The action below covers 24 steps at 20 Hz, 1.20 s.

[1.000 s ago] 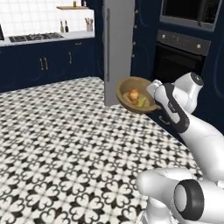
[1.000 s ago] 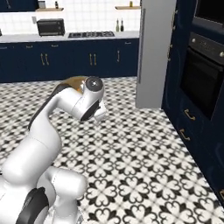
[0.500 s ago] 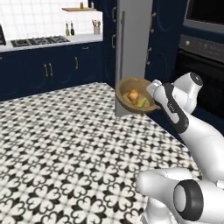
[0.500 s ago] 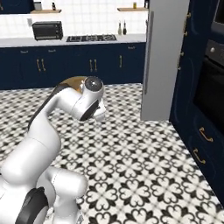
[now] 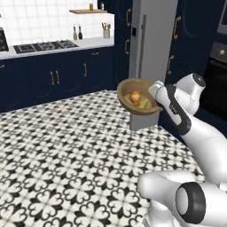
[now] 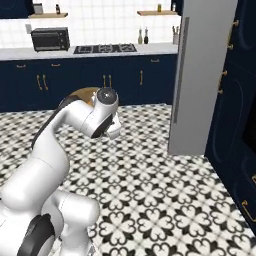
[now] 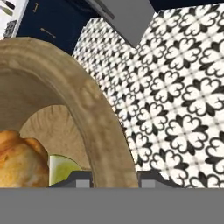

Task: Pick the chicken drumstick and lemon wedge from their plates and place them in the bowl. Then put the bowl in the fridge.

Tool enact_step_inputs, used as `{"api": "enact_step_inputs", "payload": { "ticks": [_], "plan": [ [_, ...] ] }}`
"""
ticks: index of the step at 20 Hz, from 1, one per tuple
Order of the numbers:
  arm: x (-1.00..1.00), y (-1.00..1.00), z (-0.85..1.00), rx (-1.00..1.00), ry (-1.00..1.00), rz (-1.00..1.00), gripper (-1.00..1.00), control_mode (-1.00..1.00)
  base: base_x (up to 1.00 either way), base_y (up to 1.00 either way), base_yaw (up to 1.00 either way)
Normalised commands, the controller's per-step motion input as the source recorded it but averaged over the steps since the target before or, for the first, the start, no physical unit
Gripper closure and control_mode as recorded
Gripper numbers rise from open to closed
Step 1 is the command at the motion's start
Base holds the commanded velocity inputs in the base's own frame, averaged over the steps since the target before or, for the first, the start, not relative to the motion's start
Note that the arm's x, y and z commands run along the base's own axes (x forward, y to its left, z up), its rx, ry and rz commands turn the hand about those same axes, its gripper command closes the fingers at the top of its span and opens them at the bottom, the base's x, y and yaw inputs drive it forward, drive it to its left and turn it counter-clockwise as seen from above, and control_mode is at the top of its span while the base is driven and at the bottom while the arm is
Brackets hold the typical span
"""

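Note:
My gripper (image 5: 156, 90) is shut on the right rim of the brown wooden bowl (image 5: 137, 97) and holds it in the air, tilted toward the left base camera. Inside it lie the golden chicken drumstick (image 5: 134, 96) and the yellow-green lemon wedge (image 5: 144, 103). In the hand view the thick bowl rim (image 7: 89, 118) runs between the fingertips (image 7: 83, 180), with the drumstick (image 7: 17, 162) and the lemon wedge (image 7: 61, 168) beside it. The tall grey fridge (image 5: 153, 53) stands just behind the bowl, and it rises right of the arm (image 6: 200, 75). The plates are out of view.
Navy gold-handled cabinets (image 5: 66, 75) carry a counter with a stove (image 5: 44, 45) along the back wall. A black microwave (image 6: 50, 39) sits at the counter's left. More navy cabinets (image 5: 195, 40) and an oven (image 5: 219, 84) flank the fridge. Patterned floor tiles (image 5: 66, 150) spread below.
The base has moved: the fridge and back wall slide to the right and grow larger in both base views. The arm keeps the same pose with the bowl in its grip.

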Motion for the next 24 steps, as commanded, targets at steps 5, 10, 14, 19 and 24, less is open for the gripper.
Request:
{"api": "enact_step_inputs", "payload": {
  "ticks": [5, 10, 14, 19, 24],
  "plan": [
    [0.0, 0.0, 0.0, 0.0, 0.0, 0.0, 1.0, 1.0, 1.0, 0.64, -0.02],
    [0.0, 0.0, 0.0, 0.0, 0.0, 0.0, 1.0, 1.0, 1.0, 0.81, -0.06],
    [0.0, 0.0, 0.0, 0.0, 0.0, 0.0, 1.0, 1.0, 1.0, 0.91, -0.2],
    [0.0, 0.0, 0.0, 0.0, 0.0, 0.0, 1.0, 1.0, 1.0, 0.91, -0.35],
    [0.0, 0.0, 0.0, 0.0, 0.0, 0.0, 1.0, 1.0, 1.0, 0.9, -0.39]
  ]
}}
